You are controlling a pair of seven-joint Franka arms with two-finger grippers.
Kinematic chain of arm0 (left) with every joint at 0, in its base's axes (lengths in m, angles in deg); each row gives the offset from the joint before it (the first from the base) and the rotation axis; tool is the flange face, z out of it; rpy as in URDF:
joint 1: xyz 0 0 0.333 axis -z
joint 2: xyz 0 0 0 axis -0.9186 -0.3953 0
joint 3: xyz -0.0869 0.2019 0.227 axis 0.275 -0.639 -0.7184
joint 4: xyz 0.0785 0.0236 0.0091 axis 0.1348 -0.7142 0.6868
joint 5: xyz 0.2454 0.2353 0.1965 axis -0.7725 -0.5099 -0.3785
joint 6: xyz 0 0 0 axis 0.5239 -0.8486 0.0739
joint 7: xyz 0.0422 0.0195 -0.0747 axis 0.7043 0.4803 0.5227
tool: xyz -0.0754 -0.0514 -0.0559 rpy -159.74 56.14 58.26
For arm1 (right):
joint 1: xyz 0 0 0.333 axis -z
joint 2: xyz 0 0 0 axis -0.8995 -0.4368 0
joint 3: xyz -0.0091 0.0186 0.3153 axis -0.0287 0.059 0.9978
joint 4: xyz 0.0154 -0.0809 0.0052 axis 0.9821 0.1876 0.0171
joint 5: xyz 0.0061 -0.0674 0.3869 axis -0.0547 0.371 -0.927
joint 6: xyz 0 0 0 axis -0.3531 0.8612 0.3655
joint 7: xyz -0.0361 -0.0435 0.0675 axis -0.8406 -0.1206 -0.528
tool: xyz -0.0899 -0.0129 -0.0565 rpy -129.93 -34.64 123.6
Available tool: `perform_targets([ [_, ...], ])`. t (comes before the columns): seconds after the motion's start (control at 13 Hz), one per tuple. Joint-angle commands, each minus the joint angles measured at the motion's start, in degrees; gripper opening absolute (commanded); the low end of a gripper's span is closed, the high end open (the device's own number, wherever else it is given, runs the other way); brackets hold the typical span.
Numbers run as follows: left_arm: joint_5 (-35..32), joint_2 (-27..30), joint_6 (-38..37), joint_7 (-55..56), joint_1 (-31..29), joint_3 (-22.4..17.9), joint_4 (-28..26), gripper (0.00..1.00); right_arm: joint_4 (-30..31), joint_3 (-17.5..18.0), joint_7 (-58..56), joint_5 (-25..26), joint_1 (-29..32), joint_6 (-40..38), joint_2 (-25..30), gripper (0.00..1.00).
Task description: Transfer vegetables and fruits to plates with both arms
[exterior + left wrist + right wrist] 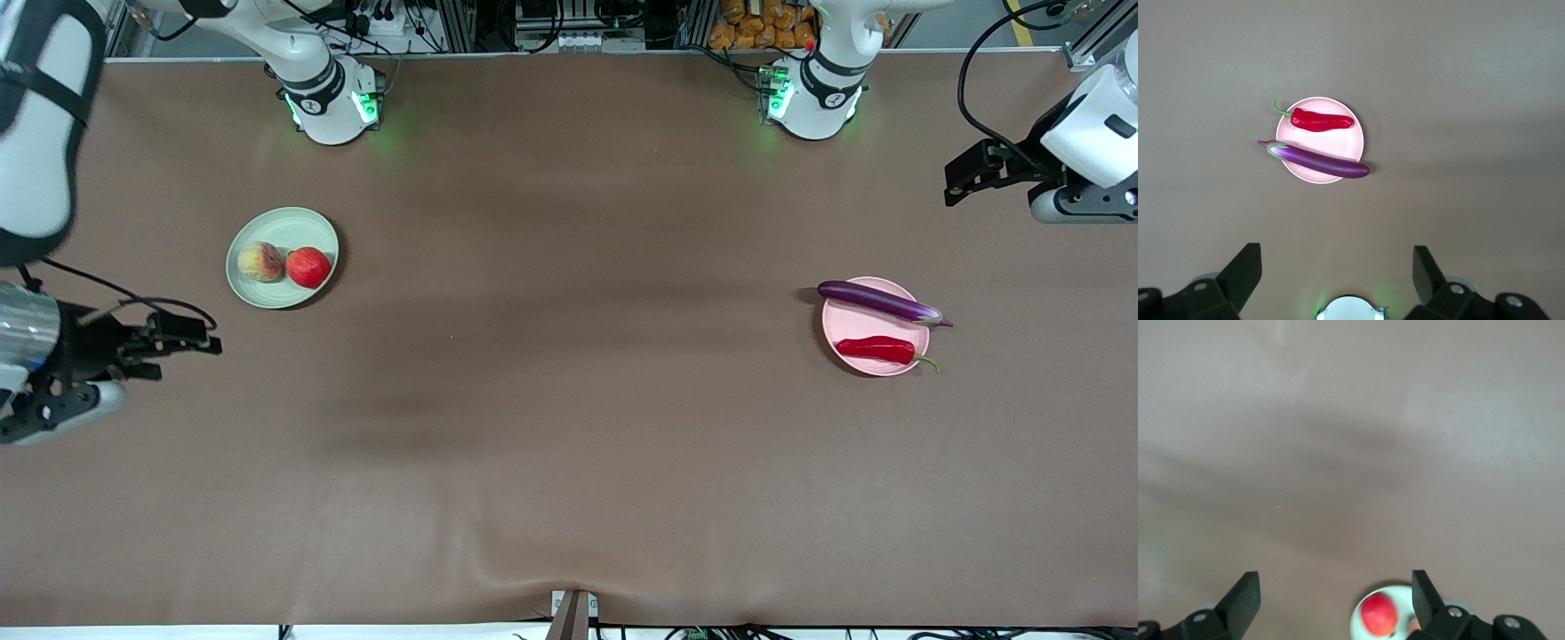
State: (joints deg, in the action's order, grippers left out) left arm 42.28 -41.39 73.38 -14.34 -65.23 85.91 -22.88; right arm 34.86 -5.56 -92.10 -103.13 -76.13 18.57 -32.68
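Observation:
The pale green plate (289,227) holds the yellowish-pink peach (260,261) and the red fruit (308,267). The pale pink plate (853,324) holds the purple eggplant (880,302) and the red chili (880,349); the eggplant's ends overhang the rim. My right gripper (191,342) is open and empty, in the air over bare table beside the green plate. My left gripper (956,182) is open and empty, high over the table at the left arm's end. The left wrist view shows the left gripper (1337,257), pink plate (1331,140), chili (1321,121) and eggplant (1318,160). The right wrist view shows the right gripper (1335,580) and red fruit (1379,615).
A brown cloth (569,400) covers the whole table. The two arm bases (329,102) (813,93) stand at the table's edge farthest from the front camera. A small bracket (573,613) sits at the nearest edge.

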Motion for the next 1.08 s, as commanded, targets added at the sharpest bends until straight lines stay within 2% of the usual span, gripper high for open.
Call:
perform_targets([
  [0.0, 1.05, 0.13, -0.24, 0.06, -0.08, 0.16, 0.75, 1.00, 0.15, 10.89, 11.10, 7.93, 6.23, -2.28, 6.92, 1.00],
  [0.23, 0.97, -0.84, -0.15, -0.02, -0.34, 0.16, 1.62, 1.00, 2.60, 18.55, 20.63, 17.26, 7.02, -7.02, 13.79, 1.00],
  [0.38, 0.88, -1.45, -0.06, -0.55, -0.69, -0.45, 2.07, 1.00, 8.90, 22.16, 20.64, 17.99, 10.18, -4.32, 18.53, 1.00],
  [0.54, 0.70, -1.98, -0.06, -0.81, -1.31, -0.72, 2.07, 1.00, 21.18, 22.26, 20.55, 18.08, 10.45, 3.74, 26.16, 1.00],
  [0.69, 0.26, -2.33, -0.06, -0.81, -1.31, -0.81, 2.07, 1.00, 28.07, 23.22, 20.81, 18.34, 10.45, 6.59, 30.66, 1.00],
  [0.85, 0.26, -2.33, 0.29, -0.90, -1.31, -0.81, 2.07, 1.00, 29.33, 25.59, 20.73, 18.78, 13.60, 7.91, 31.30, 1.00],
  [1.0, 0.17, -2.33, 0.29, -0.90, -1.39, -0.81, 2.07, 1.00, 28.37, 25.60, 20.12, 19.13, 13.79, 7.92, 30.77, 1.00],
])
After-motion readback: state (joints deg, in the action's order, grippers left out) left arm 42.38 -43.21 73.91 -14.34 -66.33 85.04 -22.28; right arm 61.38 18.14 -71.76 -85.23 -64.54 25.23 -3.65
